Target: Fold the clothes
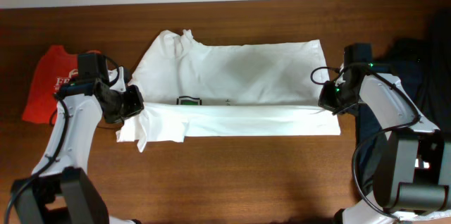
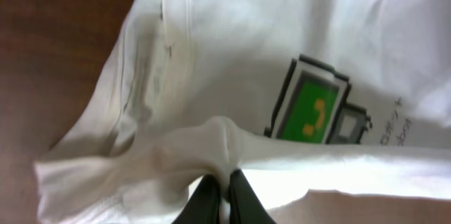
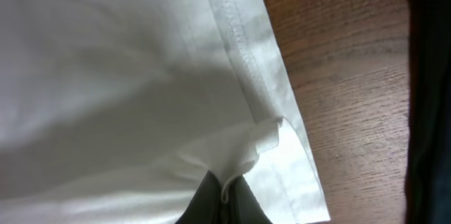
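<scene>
Brown wood table (image 1: 232,175) has the white T-shirt (image 1: 239,69) spread flat in the middle, its near edge folded over in a long strip (a little green print (image 2: 310,108) peeks out above it). The left gripper (image 1: 134,102) is pinched tight on the strip's left end, the right gripper (image 1: 328,99) on its right end. A red shirt (image 1: 49,83) lies left, dark cloth (image 1: 416,69) right.

Three garments lie on one wooden table (image 1: 232,175): one white T-shirt (image 1: 232,76), one red garment (image 1: 46,83) at the left edge and one dark garment (image 1: 416,65) at the right edge. The white T-shirt carries one small green-and-black pixel print (image 2: 310,108). There are two robot arms, one left arm (image 1: 74,132) and one right arm (image 1: 384,104), each with one two-finger gripper: the left gripper (image 1: 134,103) and the right gripper (image 1: 328,101), two in all.
</scene>
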`<action>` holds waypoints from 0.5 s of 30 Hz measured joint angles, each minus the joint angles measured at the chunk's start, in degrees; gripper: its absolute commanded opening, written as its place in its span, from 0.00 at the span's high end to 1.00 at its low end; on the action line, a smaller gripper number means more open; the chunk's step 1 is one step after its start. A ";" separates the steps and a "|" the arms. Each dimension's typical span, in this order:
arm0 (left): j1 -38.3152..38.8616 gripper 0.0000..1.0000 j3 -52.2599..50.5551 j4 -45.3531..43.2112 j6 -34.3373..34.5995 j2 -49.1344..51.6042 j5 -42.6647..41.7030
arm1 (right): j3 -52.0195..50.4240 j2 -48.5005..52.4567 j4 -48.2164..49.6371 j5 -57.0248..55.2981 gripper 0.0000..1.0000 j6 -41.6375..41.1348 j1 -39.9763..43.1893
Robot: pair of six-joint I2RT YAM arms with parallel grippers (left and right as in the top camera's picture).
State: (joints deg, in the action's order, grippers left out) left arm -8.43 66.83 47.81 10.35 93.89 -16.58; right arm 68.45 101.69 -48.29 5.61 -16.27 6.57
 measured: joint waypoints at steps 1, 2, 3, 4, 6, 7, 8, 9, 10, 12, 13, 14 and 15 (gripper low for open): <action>0.00 0.94 -0.02 -1.38 0.02 1.01 0.00 | 0.02 0.00 1.60 0.15 0.96 0.00 0.02; 0.02 0.94 -0.02 -2.82 0.09 1.88 0.00 | 0.02 0.00 3.26 0.57 0.96 -0.04 0.02; 0.00 0.94 -0.02 -4.35 0.15 2.99 0.00 | 0.02 0.00 4.74 0.98 0.96 -0.04 0.02; 0.00 0.94 -0.07 -5.73 0.15 3.96 -0.02 | 0.02 0.00 5.57 1.22 0.96 0.00 0.02; 0.02 0.94 -0.09 -8.28 0.20 5.42 -0.20 | 0.02 -0.02 7.78 1.60 0.96 -0.04 0.04; 0.02 0.94 -0.09 -8.46 0.22 5.57 -0.22 | 0.02 -0.02 8.70 1.62 0.96 0.00 0.04; 0.02 0.94 -0.09 -10.05 0.22 6.56 -0.22 | 0.02 -0.02 9.49 1.62 0.96 -0.04 0.04; 0.02 0.94 -0.09 -10.82 0.22 7.06 -0.37 | 0.02 -0.02 10.23 1.62 0.96 -0.07 0.04; 0.02 0.94 -0.09 -11.41 0.24 7.65 -0.44 | 0.02 -0.02 10.88 1.62 0.96 -0.07 0.04; 0.02 0.93 -0.09 -12.85 0.28 8.70 -0.68 | 0.02 -0.02 11.72 1.62 0.95 -0.07 0.04; 0.02 0.93 -0.09 -13.70 0.37 9.55 -0.87 | 0.02 -0.02 12.37 1.62 0.86 -0.07 0.04; 0.02 0.93 -0.09 -14.60 0.39 10.67 -0.87 | 0.02 -0.02 12.59 1.62 0.76 -0.02 0.04; 0.02 0.93 -0.22 -15.32 0.42 11.04 -0.87 | 0.02 -0.02 13.00 1.60 0.69 -0.13 0.04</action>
State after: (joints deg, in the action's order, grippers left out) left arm -8.40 66.61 32.49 10.76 104.92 -17.45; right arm 68.47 101.67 -35.29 7.20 -16.40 6.61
